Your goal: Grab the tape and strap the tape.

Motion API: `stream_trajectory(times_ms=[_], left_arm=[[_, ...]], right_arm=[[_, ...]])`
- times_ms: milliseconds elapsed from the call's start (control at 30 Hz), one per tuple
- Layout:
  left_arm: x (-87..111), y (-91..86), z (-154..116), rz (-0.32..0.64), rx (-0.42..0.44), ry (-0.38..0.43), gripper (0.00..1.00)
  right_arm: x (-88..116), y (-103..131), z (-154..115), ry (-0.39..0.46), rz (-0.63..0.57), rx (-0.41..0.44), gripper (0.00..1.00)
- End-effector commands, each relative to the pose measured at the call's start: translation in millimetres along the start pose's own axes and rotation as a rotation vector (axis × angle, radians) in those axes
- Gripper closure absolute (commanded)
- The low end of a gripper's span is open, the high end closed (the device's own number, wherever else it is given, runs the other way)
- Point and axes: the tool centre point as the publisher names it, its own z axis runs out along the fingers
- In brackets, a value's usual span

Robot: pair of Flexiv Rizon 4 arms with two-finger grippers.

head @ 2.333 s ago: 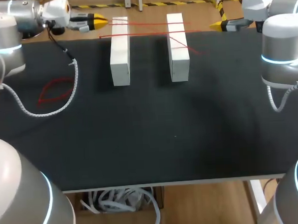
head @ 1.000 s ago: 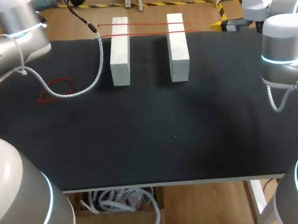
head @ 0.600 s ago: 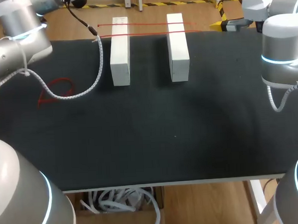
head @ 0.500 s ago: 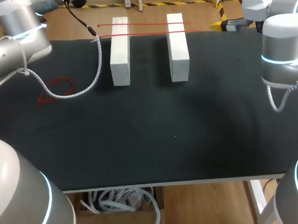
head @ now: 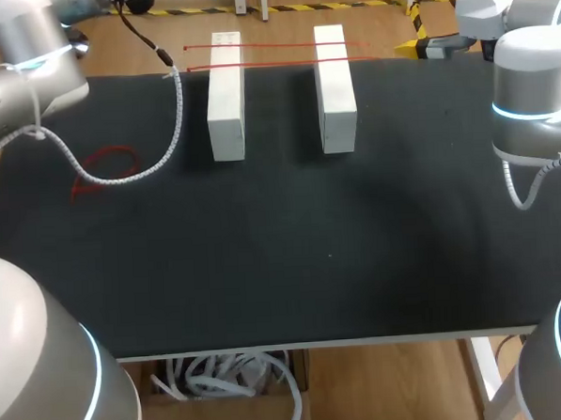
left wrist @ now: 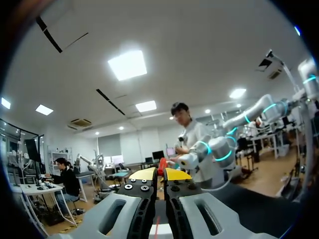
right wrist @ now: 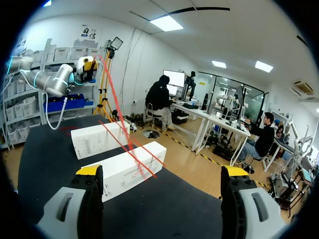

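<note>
Pinching the red tape (left wrist: 161, 166) between its closed yellow fingertips, the left gripper (left wrist: 159, 175) is holding the strand up beyond the far left corner of the black table (head: 359, 262) — two red lines are running from that side across the far ends of the left white block (head: 226, 100) and the right white block (head: 335, 89). The right gripper (right wrist: 162, 172) is hanging by the table's far right edge with its fingers wide apart, gripping nothing, the tape lying ahead of it over both blocks and not touching its tips.
</note>
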Motion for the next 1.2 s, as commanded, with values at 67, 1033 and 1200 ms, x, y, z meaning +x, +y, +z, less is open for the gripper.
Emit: stream_trajectory(times_ms=[67,1033,1200], left_arm=[[4.9,-1.9,1,0.003,-0.003,-0.019,1.0],[4.9,-1.9,1,0.003,-0.003,-0.019,1.0],[4.9,-1.9,1,0.003,-0.003,-0.019,1.0]], right_arm=[[-1,0,-1,0.003,0.0,-0.001,0.0],[-26,13,-25,-0.485,0.844,-0.132,0.0],[-22,3,-19,-0.333,1.257,-0.148,0.0]])
